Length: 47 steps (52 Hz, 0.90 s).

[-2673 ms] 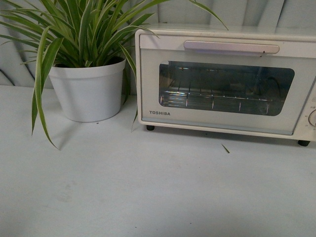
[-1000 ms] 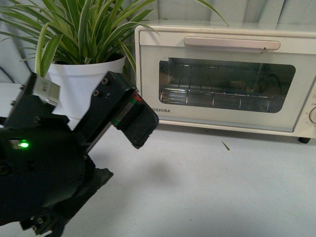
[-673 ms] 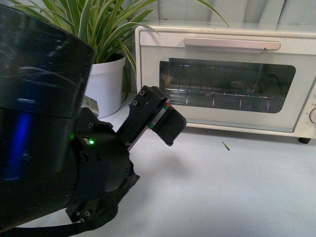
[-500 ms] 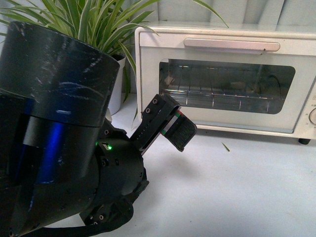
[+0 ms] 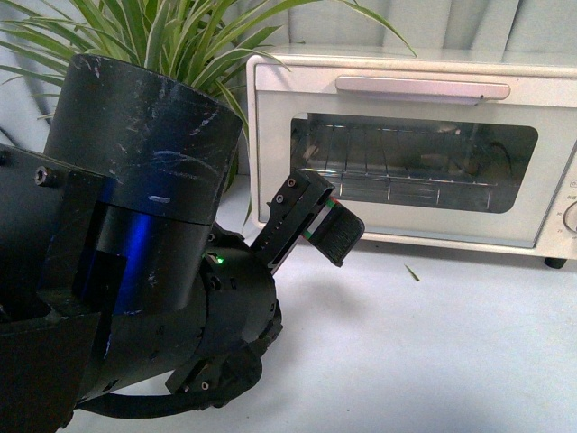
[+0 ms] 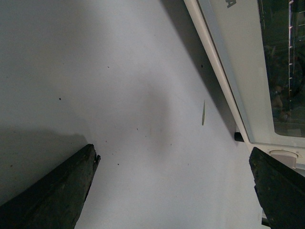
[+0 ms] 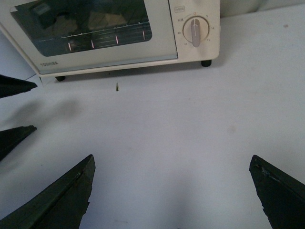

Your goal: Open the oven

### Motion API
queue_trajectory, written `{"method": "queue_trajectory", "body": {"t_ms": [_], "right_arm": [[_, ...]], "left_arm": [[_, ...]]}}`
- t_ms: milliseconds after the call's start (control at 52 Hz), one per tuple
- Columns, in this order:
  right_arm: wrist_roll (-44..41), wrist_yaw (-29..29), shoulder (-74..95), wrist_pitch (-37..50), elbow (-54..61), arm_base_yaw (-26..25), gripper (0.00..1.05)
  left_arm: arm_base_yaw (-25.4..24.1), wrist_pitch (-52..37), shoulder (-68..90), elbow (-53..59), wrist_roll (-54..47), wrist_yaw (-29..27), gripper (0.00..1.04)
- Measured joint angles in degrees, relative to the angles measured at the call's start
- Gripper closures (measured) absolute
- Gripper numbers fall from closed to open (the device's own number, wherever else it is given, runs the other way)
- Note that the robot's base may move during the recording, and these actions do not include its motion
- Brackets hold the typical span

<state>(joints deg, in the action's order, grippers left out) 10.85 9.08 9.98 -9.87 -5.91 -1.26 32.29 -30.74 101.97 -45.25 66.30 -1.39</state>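
Observation:
The cream-white TOSHIBA oven (image 5: 270, 135) stands at the back right of the table, door shut, bar handle (image 5: 422, 87) across its top and a wire rack behind the glass. My left gripper (image 5: 325, 230) is open and empty, held above the table in front of the oven's lower left corner and apart from it. The left wrist view shows its open gripper (image 6: 172, 157) over bare table, with the oven's lower edge (image 6: 238, 71) beside it. My right gripper (image 7: 171, 162) is open and empty over the table, well short of the oven (image 7: 162, 43); it is out of the front view.
A leafy plant (image 5: 171, 36) stands left of the oven, its pot hidden behind my left arm (image 5: 144, 234). A small leaf scrap (image 5: 411, 271) lies before the oven. The timer knob (image 7: 193, 31) sits on the oven's right panel. My left gripper's fingers (image 7: 14, 86) show in the right wrist view.
My left arm has come into the front view from the lower left and moved its open gripper rightward toward the oven. The oven door has stayed shut.

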Motion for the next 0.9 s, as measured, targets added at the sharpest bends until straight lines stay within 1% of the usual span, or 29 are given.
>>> {"method": "queue_trajectory", "body": {"t_ms": [77, 231, 327, 385, 635, 769, 904], "right_arm": [[1.6, -2.8, 7.6, 4.5, -4.3, 3.1, 0.09], [1.8, -5.7, 20.3, 12.6, -12.1, 7.1, 0.09], [1.6, -7.4, 27.7, 15.8, -16.6, 9.0, 0.09], [1.6, -8.7, 34.9, 17.5, -21.2, 10.6, 0.09], [1.6, -13.6, 49.9, 17.8, -34.7, 14.6, 0.09], [1.2, -17.8, 57.4, 17.2, -41.8, 16.2, 0.09], [1.4, -18.9, 62.4, 15.6, -46.0, 16.8, 0.09]], "left_arm": [[-0.4, 0.0, 0.0, 0.0, 0.2, 0.1, 0.07], [-0.9, -0.4, 0.0, 0.3, 0.7, 0.2, 0.07], [-1.2, -0.6, 0.0, 0.5, 1.0, 0.2, 0.07], [-1.3, -0.8, 0.0, 0.6, 1.2, 0.2, 0.07], [-1.4, -1.2, 0.0, 0.8, 1.5, 0.2, 0.07], [-1.7, -1.4, -0.1, 1.0, 1.9, 0.3, 0.07], [-2.1, -1.5, -0.4, 1.4, 2.0, 0.5, 0.07]]}}
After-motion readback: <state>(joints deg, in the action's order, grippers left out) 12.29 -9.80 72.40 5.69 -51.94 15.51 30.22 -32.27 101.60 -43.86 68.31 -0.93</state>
